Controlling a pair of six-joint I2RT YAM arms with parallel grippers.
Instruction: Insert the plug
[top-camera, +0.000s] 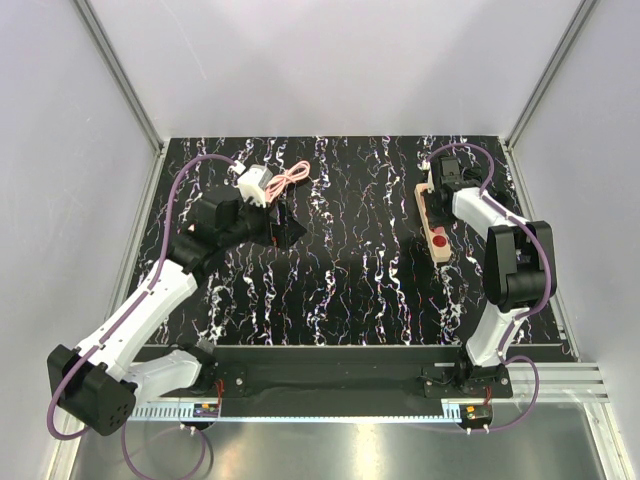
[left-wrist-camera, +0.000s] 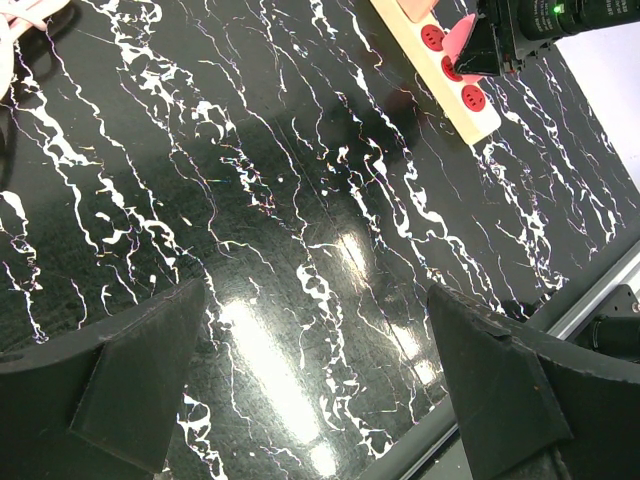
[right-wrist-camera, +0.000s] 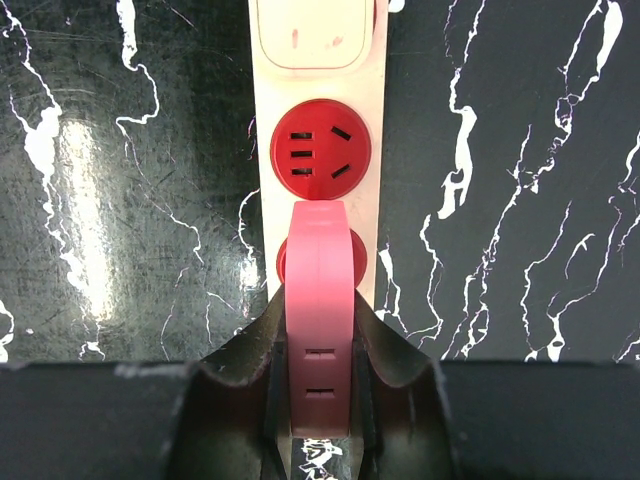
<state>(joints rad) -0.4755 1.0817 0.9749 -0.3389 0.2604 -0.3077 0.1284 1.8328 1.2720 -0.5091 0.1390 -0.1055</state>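
The plug (right-wrist-camera: 320, 270), a salmon-pink rounded block, is clamped between the fingers of my right gripper (right-wrist-camera: 320, 325), which is shut on it. It hangs over the cream power strip (right-wrist-camera: 320, 100), covering most of one red socket (right-wrist-camera: 361, 256). Another red socket (right-wrist-camera: 320, 148) lies uncovered just beyond the plug's tip. From above, my right gripper (top-camera: 443, 182) sits over the far part of the power strip (top-camera: 437, 222) and hides most of the plug. My left gripper (left-wrist-camera: 320, 390) is open over bare tabletop with nothing between its fingers. That view also shows the plug (left-wrist-camera: 458, 40) far off.
A coiled pink cable (top-camera: 291, 177) lies at the back left, just beyond my left gripper (top-camera: 287, 228). The strip has a pale salmon block on its far part. Walls enclose the black marbled table (top-camera: 350, 280).
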